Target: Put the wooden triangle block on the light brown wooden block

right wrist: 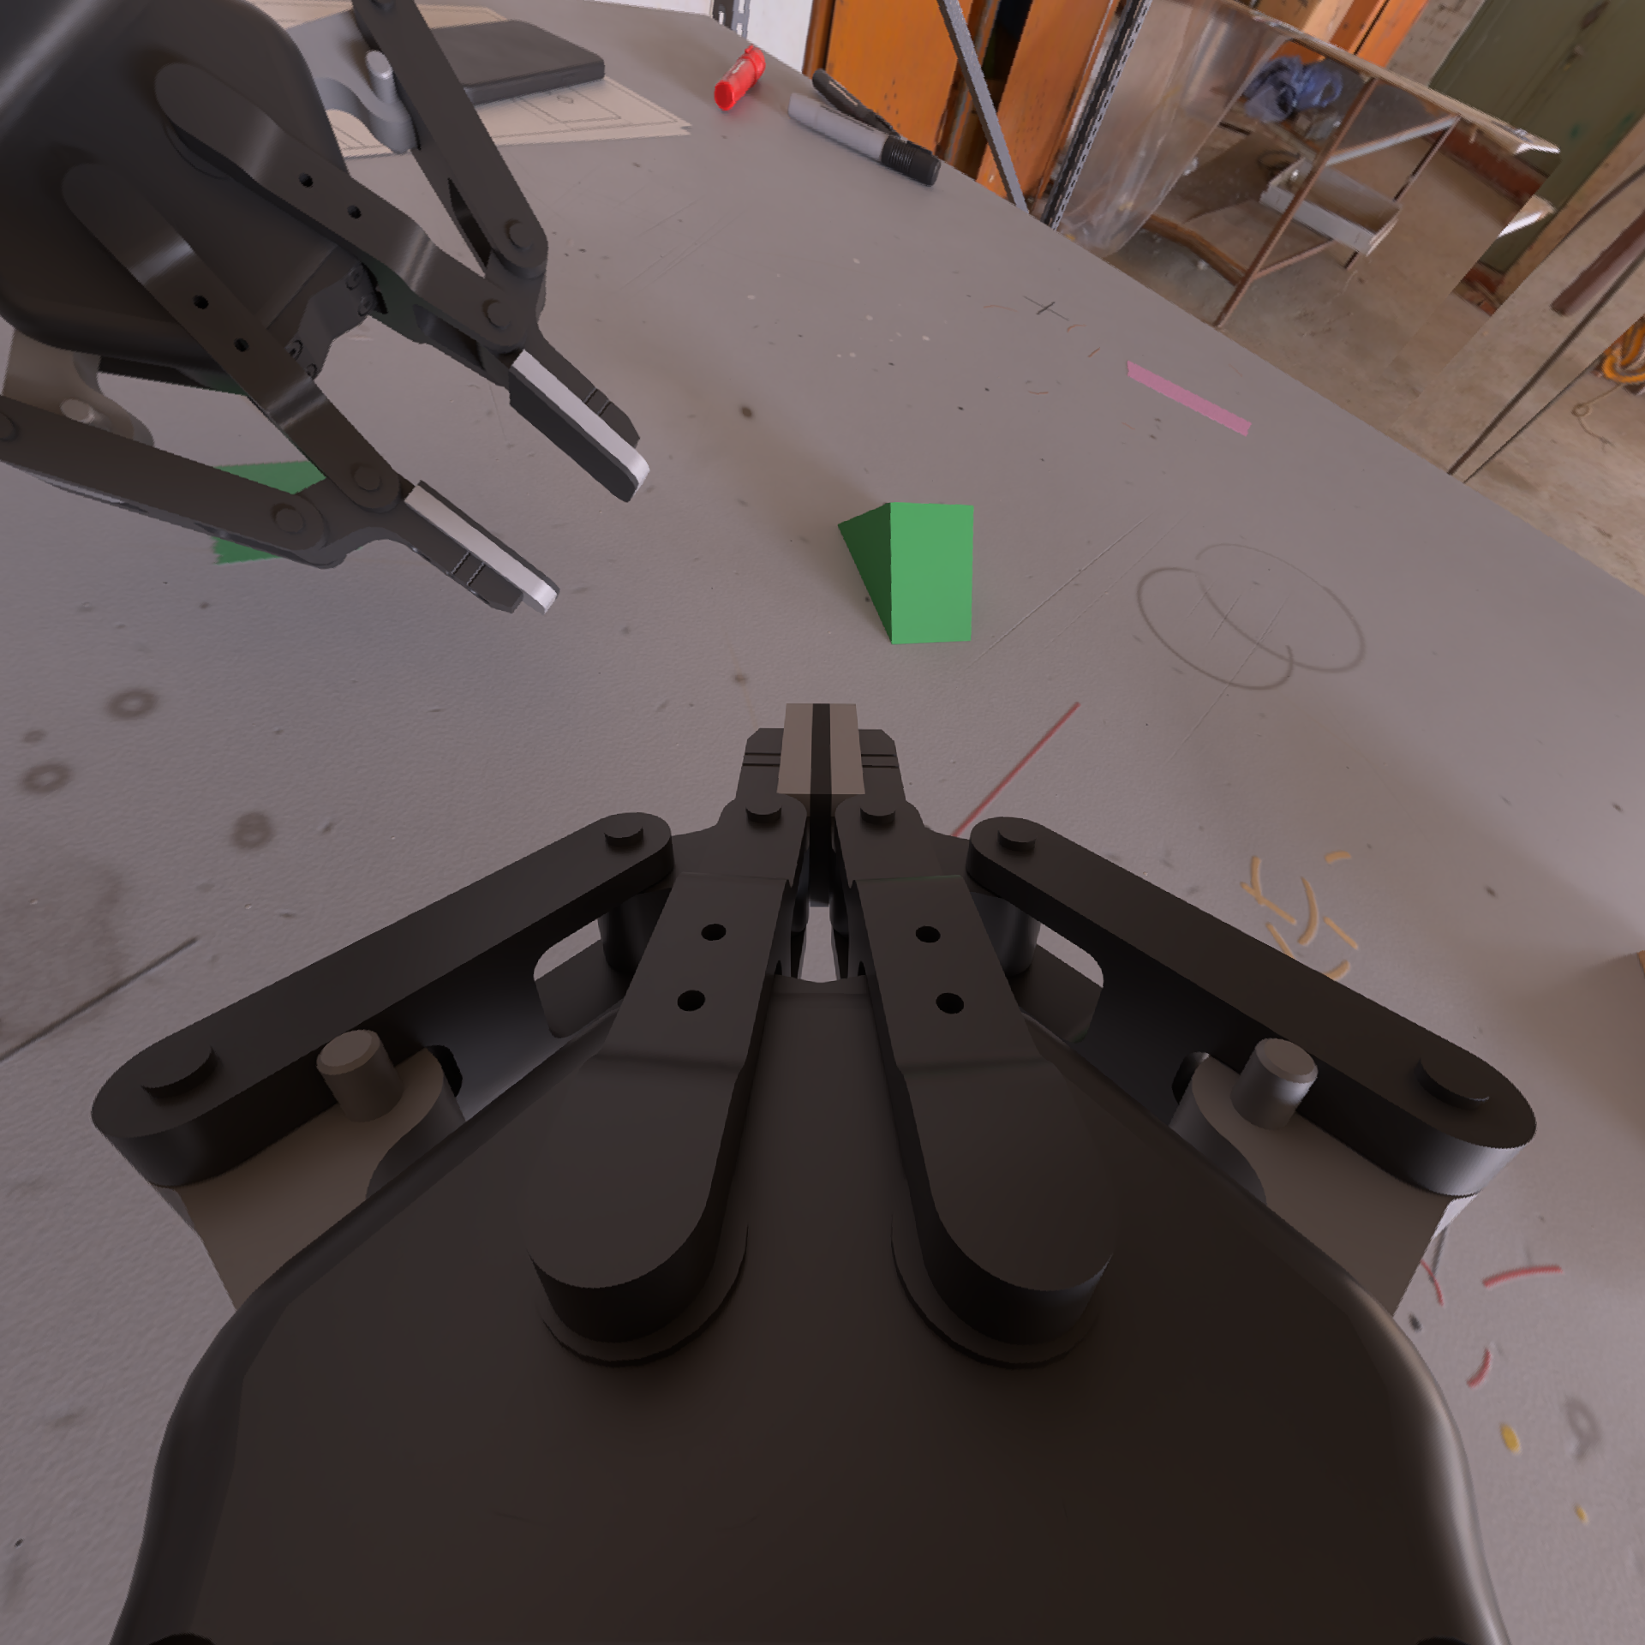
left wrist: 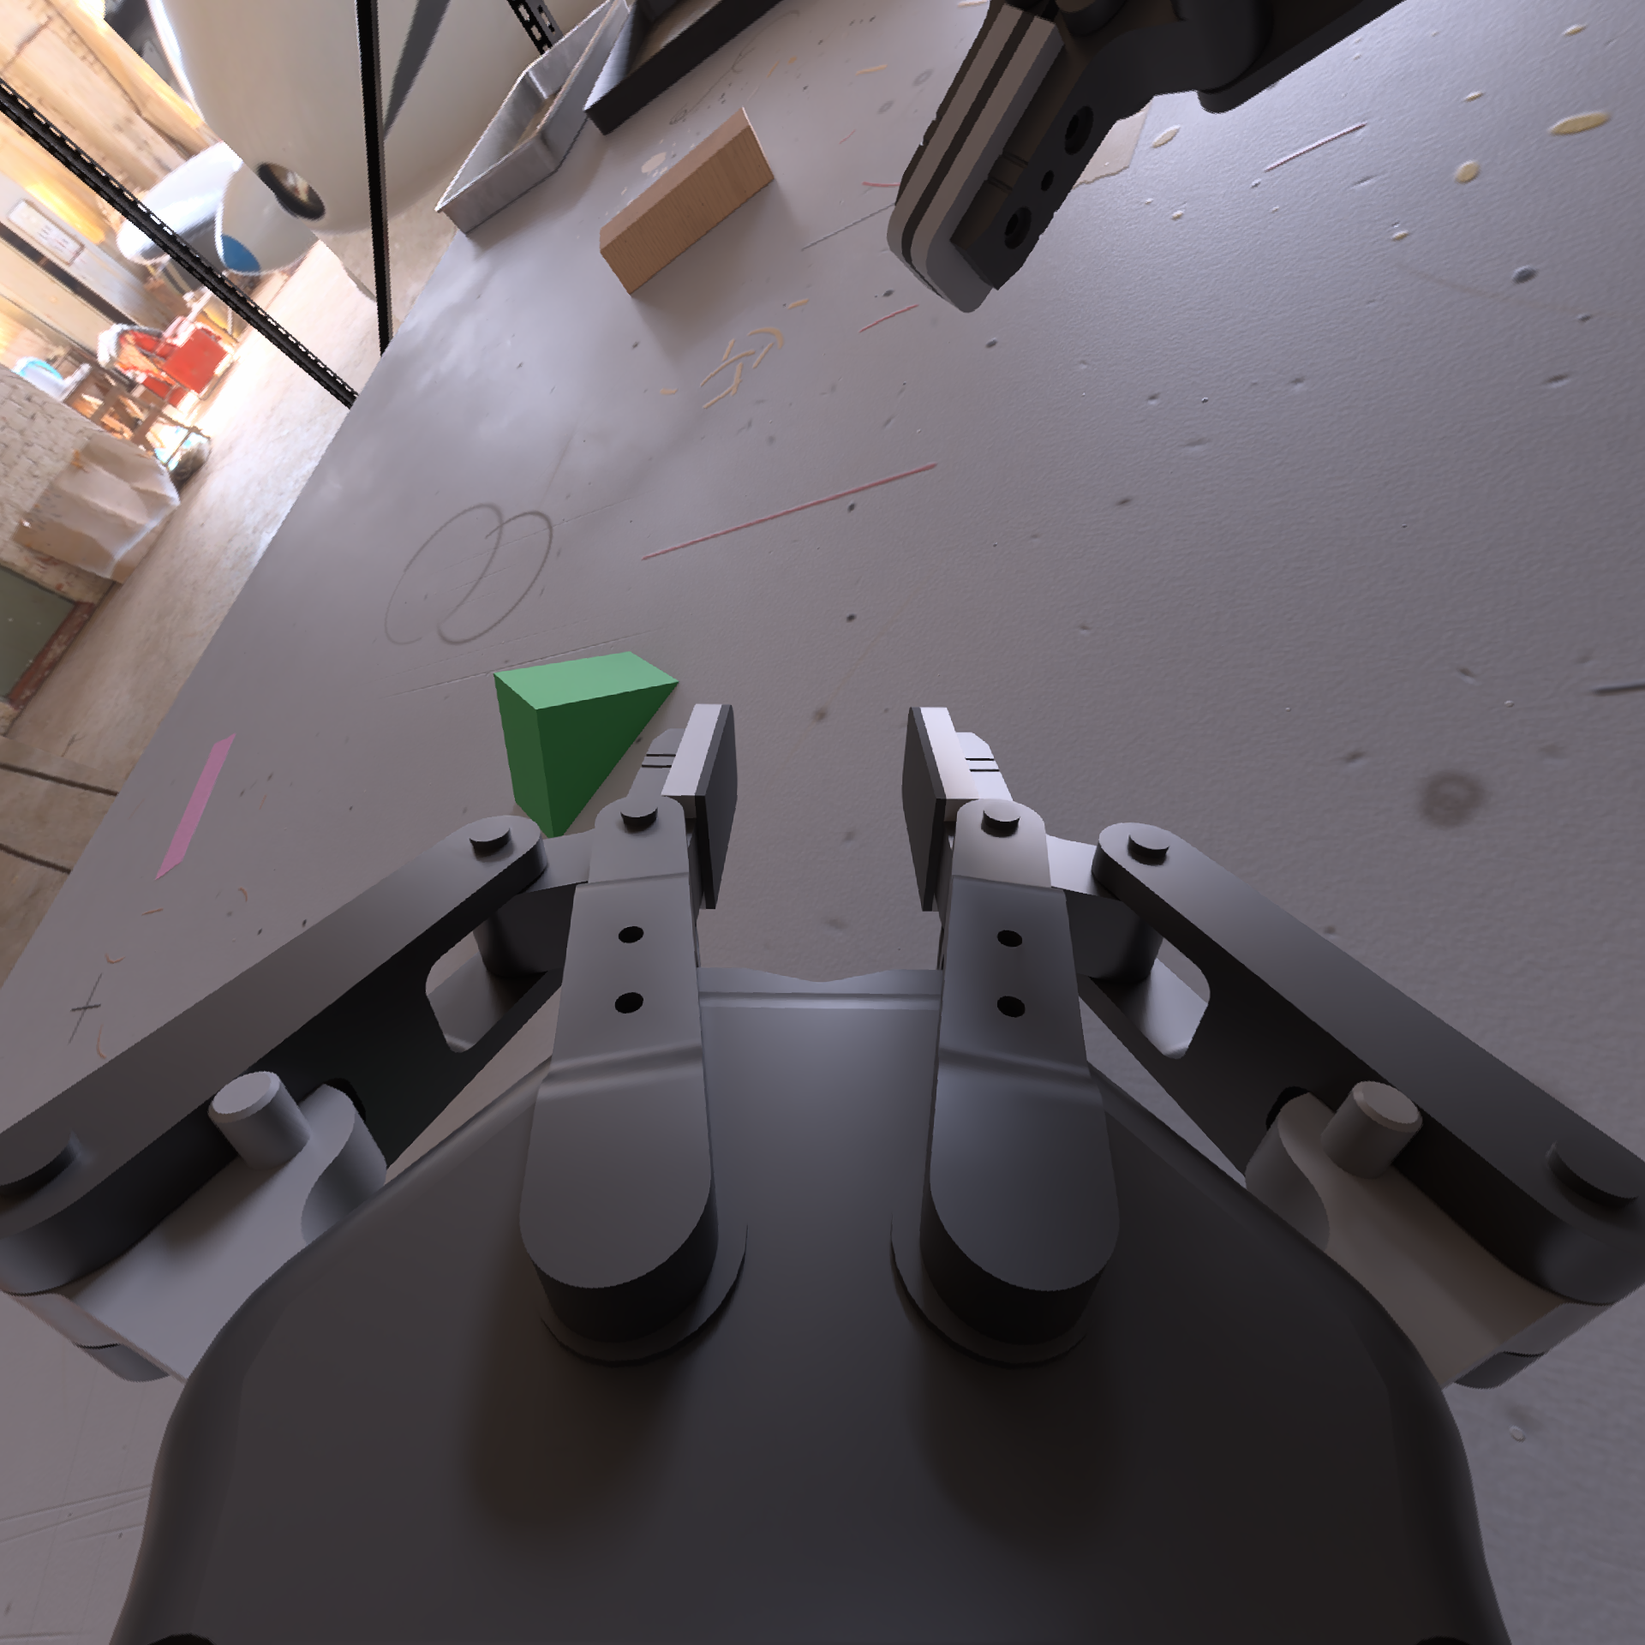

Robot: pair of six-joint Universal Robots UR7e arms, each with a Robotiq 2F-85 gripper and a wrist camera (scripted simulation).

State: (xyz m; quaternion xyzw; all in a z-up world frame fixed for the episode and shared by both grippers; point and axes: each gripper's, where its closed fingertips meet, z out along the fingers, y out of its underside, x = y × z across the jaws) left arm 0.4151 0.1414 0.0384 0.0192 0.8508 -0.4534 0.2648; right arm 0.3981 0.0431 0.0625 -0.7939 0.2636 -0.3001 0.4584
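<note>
Judging by its look, your green wedge (left wrist: 579, 739) is light, rigid, slick; grip its flat triangular sides, left of your spread, empty left gripper (left wrist: 819, 783); right gripper (right wrist: 821, 748) is pressed together.

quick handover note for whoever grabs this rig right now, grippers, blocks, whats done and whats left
Left gripper: open, empty, above the table, with the green triangle block just off its left finger, not between the fingers.
Right gripper: shut, empty, pointing toward the triangle block from a short way back.
The triangle block rests on the table, untouched.
The light brown wooden block lies flat farther along the table, beside a metal tray, nothing on it.
Done: only the approach.
Left: centre the left gripper over the triangle, grasp, lift, carry it over and set it on the light brown block.
</note>
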